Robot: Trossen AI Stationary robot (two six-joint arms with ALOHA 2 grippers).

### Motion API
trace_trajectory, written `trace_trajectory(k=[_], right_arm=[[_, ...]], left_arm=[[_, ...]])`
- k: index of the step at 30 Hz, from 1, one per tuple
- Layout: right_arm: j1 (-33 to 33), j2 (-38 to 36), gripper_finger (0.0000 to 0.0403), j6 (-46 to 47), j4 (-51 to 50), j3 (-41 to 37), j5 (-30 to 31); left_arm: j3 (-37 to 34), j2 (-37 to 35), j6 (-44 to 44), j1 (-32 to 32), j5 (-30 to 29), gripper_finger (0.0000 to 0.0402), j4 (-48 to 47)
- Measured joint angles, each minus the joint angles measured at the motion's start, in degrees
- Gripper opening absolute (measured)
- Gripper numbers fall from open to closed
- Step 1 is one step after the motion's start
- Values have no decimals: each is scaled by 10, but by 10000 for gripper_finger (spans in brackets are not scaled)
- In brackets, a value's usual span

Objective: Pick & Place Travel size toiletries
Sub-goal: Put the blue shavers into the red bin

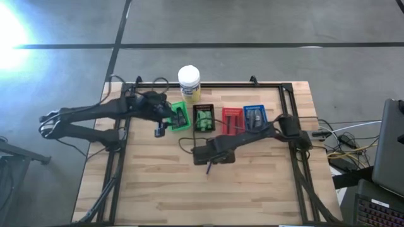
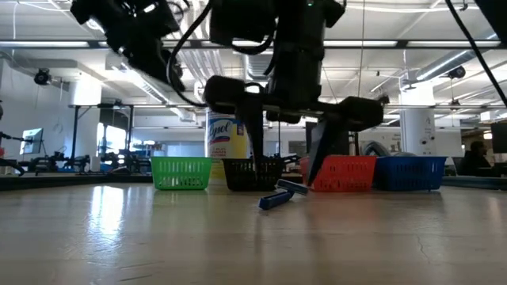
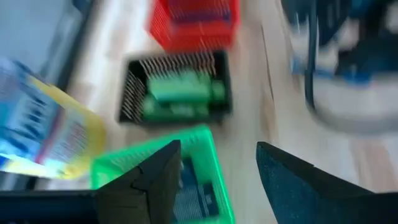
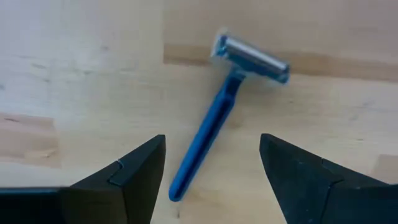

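Note:
A slim dark blue razor [image 4: 208, 134] lies flat on the wooden table, its head [image 4: 252, 57] pointing away from my right gripper [image 4: 212, 140]. That gripper is open and hovers just above it, one finger on each side of the handle, touching nothing. The low view shows the razor [image 2: 277, 198] under the right gripper [image 2: 289, 170]. My left gripper [image 3: 217, 149] is open above the green basket [image 3: 205, 162], which holds dark items. In the high view it [image 1: 163, 126] is at the green basket's [image 1: 180, 117] near-left corner. Bright green packs [image 3: 180, 93] fill the black basket [image 3: 130, 93].
Green, black [image 1: 203, 118], red [image 1: 231, 120] and blue [image 1: 255, 116] baskets stand in a row across the table's far half. A white-lidded yellow jar [image 1: 189, 82] stands behind the green basket. Bare wood stretches along the near half of the table [image 1: 189, 202].

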Motion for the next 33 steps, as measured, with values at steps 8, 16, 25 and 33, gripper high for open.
trace_trajectory(k=[8, 16, 25, 33], right_arm=[[3, 74, 214, 18, -18, 73, -15], [11, 103, 100, 19, -75, 102, -17], [14, 88, 23, -7, -115, 98, -2], [-14, -37, 23, -48, -232, 90, 49]], left_arm=[[0, -66, -38, 0, 0, 213, 14], [0, -80, -24, 0, 0, 213, 3], [0, -80, -8, 0, 0, 213, 2], [0, -79, -3, 0, 0, 213, 3]])
